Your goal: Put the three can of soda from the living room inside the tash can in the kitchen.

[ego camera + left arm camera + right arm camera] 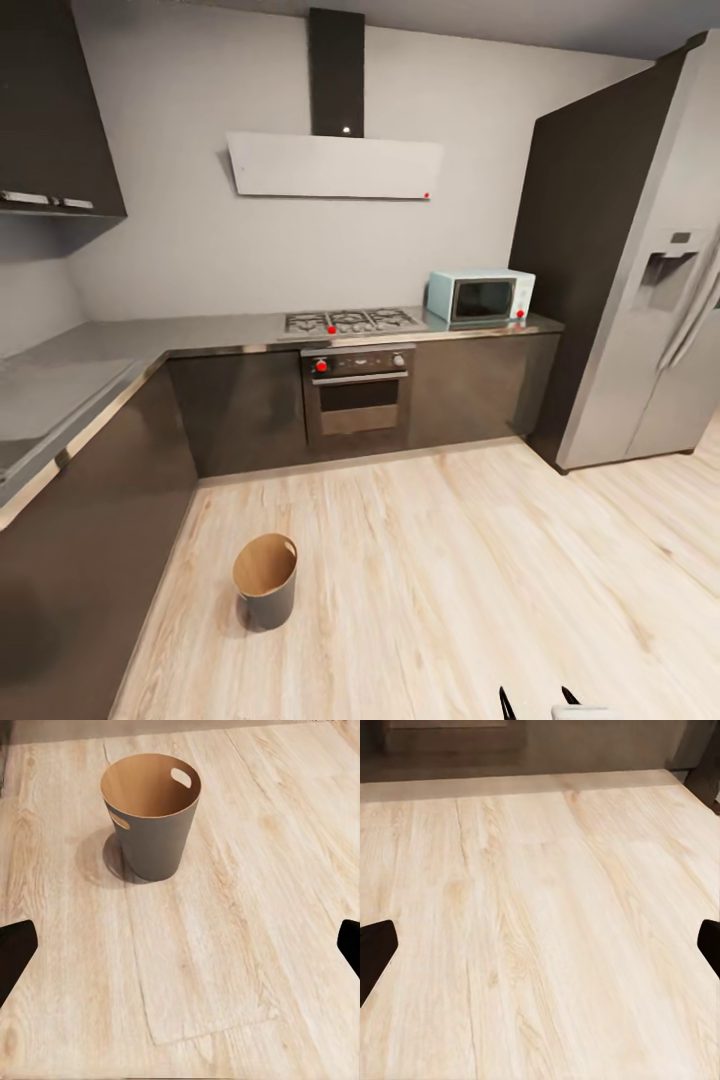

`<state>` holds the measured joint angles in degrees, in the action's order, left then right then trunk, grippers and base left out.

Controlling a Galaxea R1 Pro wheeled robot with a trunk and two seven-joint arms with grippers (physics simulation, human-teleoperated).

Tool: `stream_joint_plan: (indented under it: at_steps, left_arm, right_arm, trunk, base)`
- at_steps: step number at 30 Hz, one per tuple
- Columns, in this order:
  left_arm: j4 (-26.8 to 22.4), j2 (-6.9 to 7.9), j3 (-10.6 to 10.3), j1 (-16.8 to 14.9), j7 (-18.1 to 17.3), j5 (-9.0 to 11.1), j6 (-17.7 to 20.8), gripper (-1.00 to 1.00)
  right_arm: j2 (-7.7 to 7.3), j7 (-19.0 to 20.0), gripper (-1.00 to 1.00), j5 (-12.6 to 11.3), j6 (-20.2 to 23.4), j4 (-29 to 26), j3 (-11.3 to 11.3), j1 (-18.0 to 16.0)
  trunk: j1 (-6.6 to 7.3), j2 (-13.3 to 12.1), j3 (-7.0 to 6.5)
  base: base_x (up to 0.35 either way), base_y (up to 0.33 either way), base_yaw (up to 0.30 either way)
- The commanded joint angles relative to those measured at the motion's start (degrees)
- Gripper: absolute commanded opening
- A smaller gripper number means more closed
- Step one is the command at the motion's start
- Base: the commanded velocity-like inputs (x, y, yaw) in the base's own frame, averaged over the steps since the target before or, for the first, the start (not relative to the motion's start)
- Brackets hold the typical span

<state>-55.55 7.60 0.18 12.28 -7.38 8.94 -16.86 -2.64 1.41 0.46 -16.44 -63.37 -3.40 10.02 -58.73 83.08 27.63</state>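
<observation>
The tash can (pixel 154 814) stands upright on the wood floor (pixel 247 945) ahead of the left hand (pixel 180 945) — both hands released, right hand (pixel 540 945) over bare floor.

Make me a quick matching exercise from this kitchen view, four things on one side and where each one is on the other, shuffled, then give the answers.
Things:
1. trash can
2. microwave
3. oven
4. fridge

Places:
A. built in under the gas hob
B. on the wood floor, upright
C. far right, against the dark tall panel
D. on the counter, right of the hob

Pairs: 1-B, 2-D, 3-A, 4-C
</observation>
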Motion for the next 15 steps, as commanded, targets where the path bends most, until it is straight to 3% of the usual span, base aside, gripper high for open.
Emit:
stream_joint_plan:
  at_steps: [1,8,15]
  left_arm:
    - [0.0,-0.01,0.0,0.0,0.0,0.01,0.0,1.0]
    - [0.0,-0.03,0.0,-0.03,0.07,0.07,0.08,1.0]
    - [-0.01,-0.23,0.0,-0.99,0.46,-0.07,0.82,1.0]
  right_arm:
    - [0.0,0.0,1.0,0.02,0.0,0.0,0.01,0.0]
    - [0.0,0.0,1.0,0.02,0.01,0.0,0.13,0.0]
    - [0.04,-0.02,1.0,0.06,0.01,0.76,0.44,0.0]
  trunk:
    - [0.0,0.0,0.0]
    - [0.0,0.0,0.0]
    - [0.0,0.0,0.0]
  base:
    - [0.0,0.0,0.257]
    - [0.0,-0.014,0.257]
    - [0.0,-0.253,0.257]
